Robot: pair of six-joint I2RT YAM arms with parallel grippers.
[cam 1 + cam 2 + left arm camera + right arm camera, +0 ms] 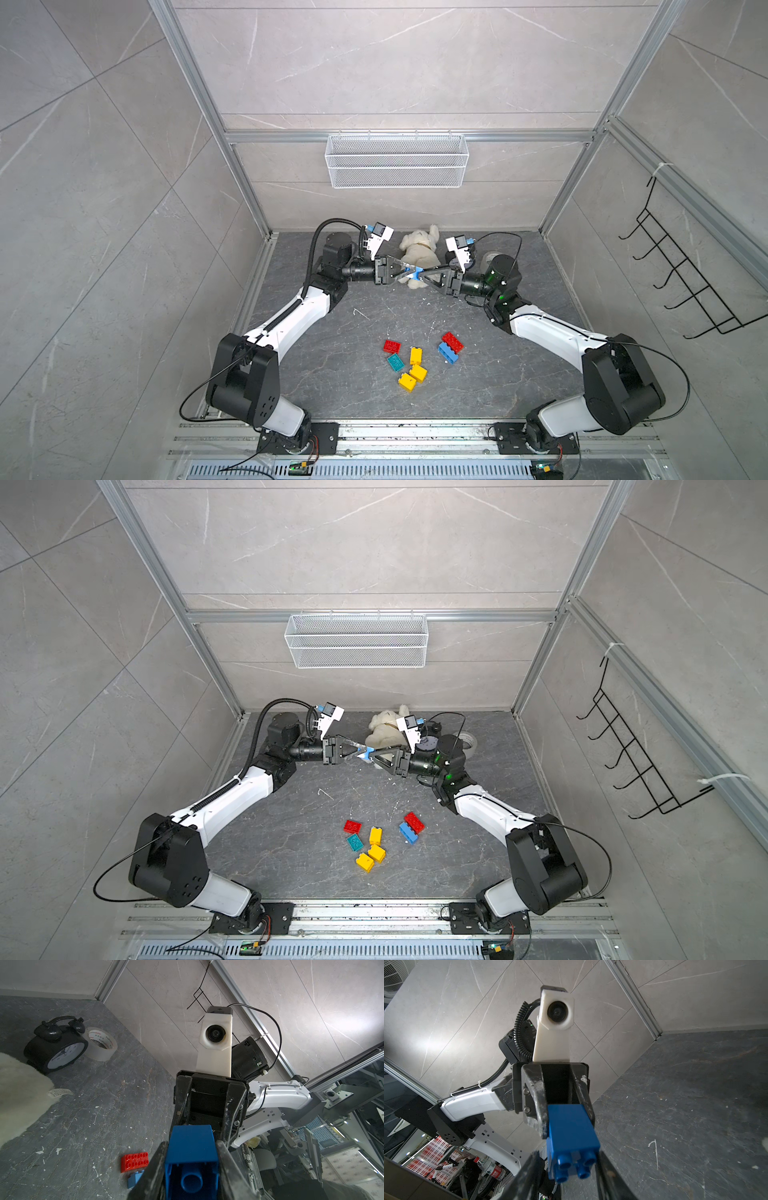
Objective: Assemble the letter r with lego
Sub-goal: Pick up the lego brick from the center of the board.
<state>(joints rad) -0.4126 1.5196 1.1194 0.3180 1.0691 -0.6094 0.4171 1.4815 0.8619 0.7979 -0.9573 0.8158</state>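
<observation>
The left tool (405,272) and the right tool (429,272) meet tip to tip in the air above the table (332,374). Between them is a blue brick (572,1132). The left tool is clamped on it: its fingers (225,1159) press two opposite sides, and the hollow underside faces the left wrist. The studs point toward the right tool. Its fingers (607,1169) stand on either side of the studded end, but I cannot tell if they press it.

The other bricks lie on the table, below the tools and toward the arm bases. A red brick (392,346), a teal brick (395,362) and three yellow bricks (415,355) lie close together. More to the right tool's side, a second red brick (452,342) lies against a second blue brick (448,354).

Behind the tools lies a white plush toy (419,245). Behind the right tool stands a black alarm clock (56,1047), with a roll of tape (101,1047) just beside it.
</observation>
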